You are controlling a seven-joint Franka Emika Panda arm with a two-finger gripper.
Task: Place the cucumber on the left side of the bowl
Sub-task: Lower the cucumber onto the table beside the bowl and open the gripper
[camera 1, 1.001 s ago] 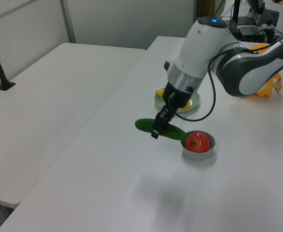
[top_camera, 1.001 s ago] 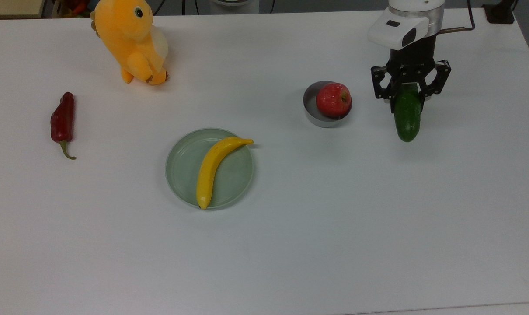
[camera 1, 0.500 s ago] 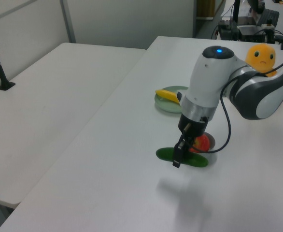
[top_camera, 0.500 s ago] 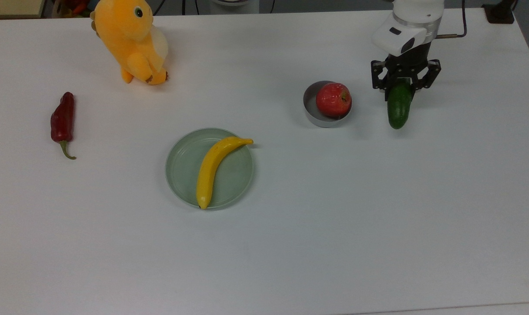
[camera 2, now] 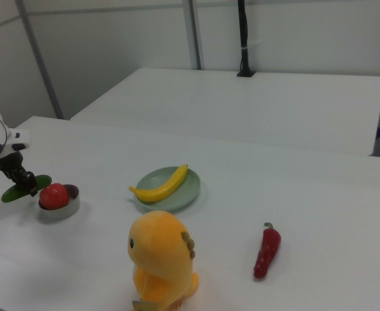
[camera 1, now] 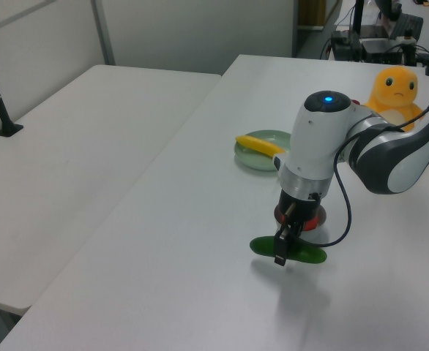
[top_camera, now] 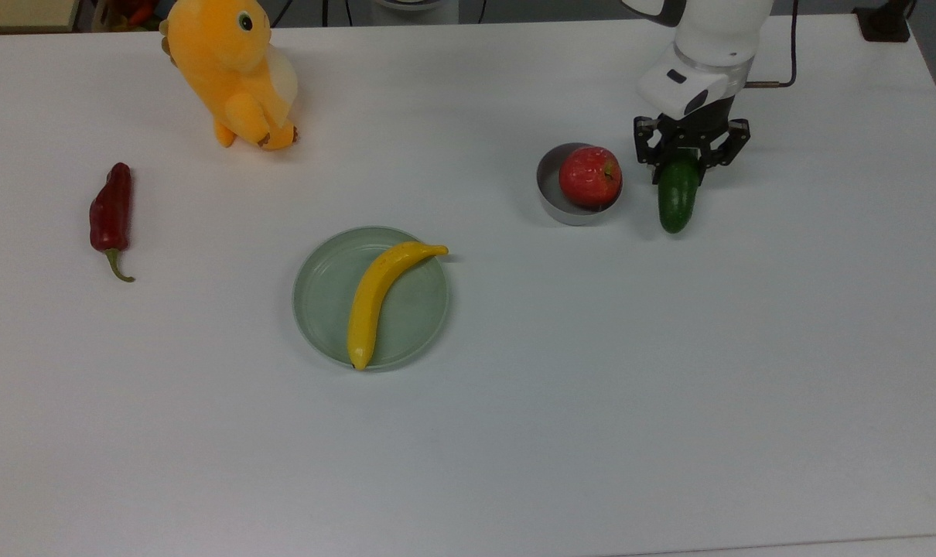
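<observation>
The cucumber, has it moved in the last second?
Yes. In the top view the cucumber, held by the hand, has shifted toward the top view's left, closer to the bowl, which stayed put.

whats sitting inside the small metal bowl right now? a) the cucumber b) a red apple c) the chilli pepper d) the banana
b, a red apple sits in the bowl; the cucumber is beside the bowl in the gripper, and the banana lies on the green plate.

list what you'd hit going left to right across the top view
red chilli pepper → orange plush toy → pale green plate with the banana → grey bowl holding the apple → cucumber in the gripper
</observation>
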